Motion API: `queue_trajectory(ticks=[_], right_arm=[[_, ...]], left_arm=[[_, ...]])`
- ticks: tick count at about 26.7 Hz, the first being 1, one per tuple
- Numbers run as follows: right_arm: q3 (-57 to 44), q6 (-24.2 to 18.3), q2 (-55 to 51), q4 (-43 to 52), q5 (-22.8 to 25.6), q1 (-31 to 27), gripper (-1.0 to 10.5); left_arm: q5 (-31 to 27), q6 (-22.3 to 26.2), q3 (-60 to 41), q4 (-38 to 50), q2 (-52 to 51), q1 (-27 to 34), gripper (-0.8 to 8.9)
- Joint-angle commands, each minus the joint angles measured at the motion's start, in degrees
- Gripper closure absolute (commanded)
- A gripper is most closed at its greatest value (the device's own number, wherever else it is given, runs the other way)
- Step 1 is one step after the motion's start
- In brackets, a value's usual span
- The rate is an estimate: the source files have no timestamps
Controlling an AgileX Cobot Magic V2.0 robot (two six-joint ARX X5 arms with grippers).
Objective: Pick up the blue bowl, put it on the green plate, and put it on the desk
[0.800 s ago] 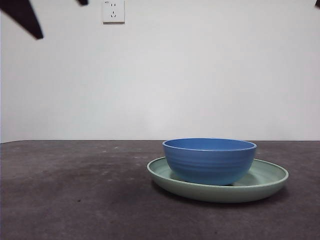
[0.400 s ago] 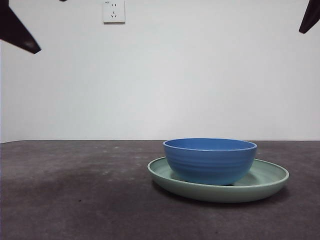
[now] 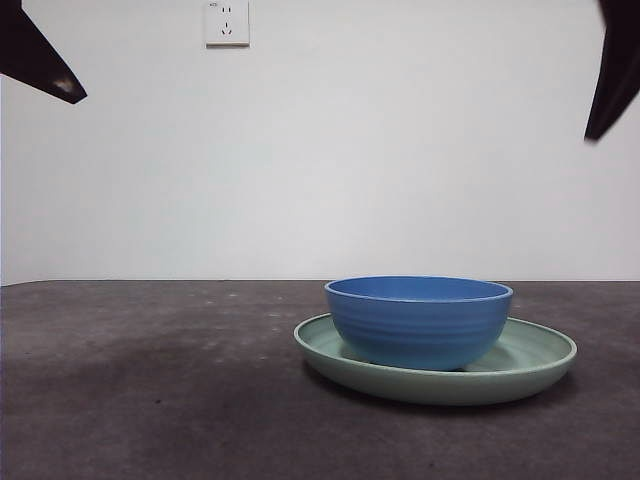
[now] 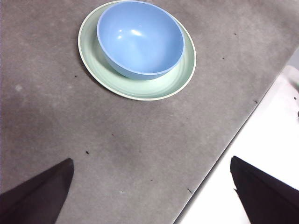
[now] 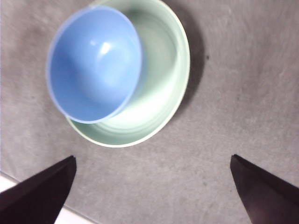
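Observation:
The blue bowl (image 3: 419, 320) stands upright on the green plate (image 3: 536, 360), which rests on the dark desk (image 3: 150, 380) right of centre. Both show from above in the left wrist view, bowl (image 4: 140, 39) on plate (image 4: 184, 70), and in the right wrist view, bowl (image 5: 93, 63) on plate (image 5: 159, 93). My left gripper (image 4: 149, 196) is open and empty, high above the desk, a dark tip at the front view's upper left (image 3: 40, 55). My right gripper (image 5: 152, 191) is open and empty above the plate, a dark tip at the upper right (image 3: 612, 70).
A white wall with a socket (image 3: 227, 22) stands behind the desk. The desk's edge and a white floor (image 4: 261, 140) show in the left wrist view.
The dark tip at the upper right has come further down into the front view. The tip at the upper left has come slightly lower. Bowl and plate have not moved.

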Motion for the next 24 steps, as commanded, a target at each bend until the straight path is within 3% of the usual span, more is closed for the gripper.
queue_trajectory(ticks=[1,14,24], right_arm=[[1.01,-0.94,5.14,2.91,-0.2,0.11,4.1],[1.01,-1.73,23.63,15.85,-3.45,0.26,4.1],[1.01,-2.19,29.29,22.21,-5.01,0.46,6.0]], left_arm=[[0.46,-0.48,0.55,0.66,0.26,-0.28,0.94],[2.95,-0.39,0.57,0.7,-2.82,-0.28,0.94],[2.95,-0.42,0.57,0.7,-4.04,-0.28,0.94]])
